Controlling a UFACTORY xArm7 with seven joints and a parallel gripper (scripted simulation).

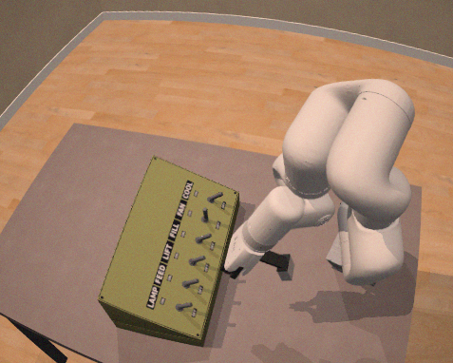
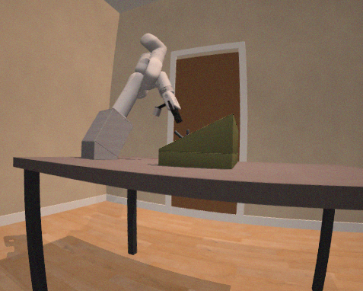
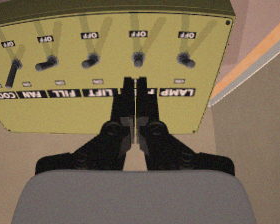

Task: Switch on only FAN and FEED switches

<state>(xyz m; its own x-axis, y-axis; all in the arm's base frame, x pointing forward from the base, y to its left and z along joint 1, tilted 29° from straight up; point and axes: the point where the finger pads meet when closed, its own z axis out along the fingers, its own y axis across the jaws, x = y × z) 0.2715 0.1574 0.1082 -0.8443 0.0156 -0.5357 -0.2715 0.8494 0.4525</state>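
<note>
With the FAN switch already upright at 12 o'clock, the hand, fingers pressed together on nothing, hovered near the console, the FEED switch seemingly unflipped.

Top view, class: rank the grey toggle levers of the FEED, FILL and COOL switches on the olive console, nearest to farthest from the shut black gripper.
1. FEED lever, low on the console's row, beside the gripper.
2. FILL lever, mid-row.
3. COOL lever, at the row's far top end.
</note>
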